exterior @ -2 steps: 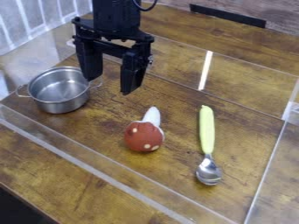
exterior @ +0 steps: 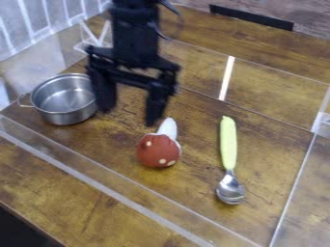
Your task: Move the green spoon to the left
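And there's the green spoon (exterior: 229, 159), right of the mushroom toy (exterior: 160, 150), handle pointing up-frame, silver bowl down-frame, its long axis near vertical. The metal pot (exterior: 64, 99) sits at left. Pincer (exterior: 130, 101) apart, blurred, over the table (exterior: 96, 183); the toy stands on the spoon's left!

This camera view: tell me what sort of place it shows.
Probably a robot test table with toy-kitchen props: a robot arm over a wooden tabletop, a small metal pot and a green-handled spoon.
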Controlling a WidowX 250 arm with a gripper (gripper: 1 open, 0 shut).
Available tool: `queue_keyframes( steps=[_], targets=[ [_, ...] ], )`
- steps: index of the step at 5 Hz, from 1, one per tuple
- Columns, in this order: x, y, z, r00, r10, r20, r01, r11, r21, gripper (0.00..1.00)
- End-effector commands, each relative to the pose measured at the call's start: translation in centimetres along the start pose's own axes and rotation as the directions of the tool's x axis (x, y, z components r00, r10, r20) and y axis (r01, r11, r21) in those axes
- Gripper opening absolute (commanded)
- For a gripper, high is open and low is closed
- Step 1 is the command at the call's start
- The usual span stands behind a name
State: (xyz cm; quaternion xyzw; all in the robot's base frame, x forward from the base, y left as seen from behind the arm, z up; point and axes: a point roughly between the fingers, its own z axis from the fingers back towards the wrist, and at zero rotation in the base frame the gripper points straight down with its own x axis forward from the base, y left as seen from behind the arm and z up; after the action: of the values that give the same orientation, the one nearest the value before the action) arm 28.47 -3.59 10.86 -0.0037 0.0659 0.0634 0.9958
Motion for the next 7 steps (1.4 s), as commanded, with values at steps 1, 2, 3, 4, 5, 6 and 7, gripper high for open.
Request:
queue_keyframes(
  steps=[1,2,3,4,5,6,7],
  targets=[
    [2.5,-3.3,2.1,0.993,0.083,0.09,-0.081,0.997,-0.019,1.0],
    [4.5,-6.2,2.3,0.986,0.112,0.123,-0.108,0.994,-0.032,0.0],
    [5.4,-7.3,1.8,0.967,0.212,0.142,-0.206,0.977,-0.062,1.0],
    [6.1,-6.8,1.1,0.945,0.295,0.141,-0.288,0.955,-0.071,1.0],
    [6.9,-6.3,0.4,0.919,0.365,0.15,-0.358,0.931,-0.076,1.0],
    [7.8,-6.6,-0.6,0.91,0.381,0.166,-0.373,0.924,-0.078,1.0],
    [8.9,-6.8,-1.3,0.901,0.386,0.197,-0.378,0.923,-0.076,1.0]
  ],
)
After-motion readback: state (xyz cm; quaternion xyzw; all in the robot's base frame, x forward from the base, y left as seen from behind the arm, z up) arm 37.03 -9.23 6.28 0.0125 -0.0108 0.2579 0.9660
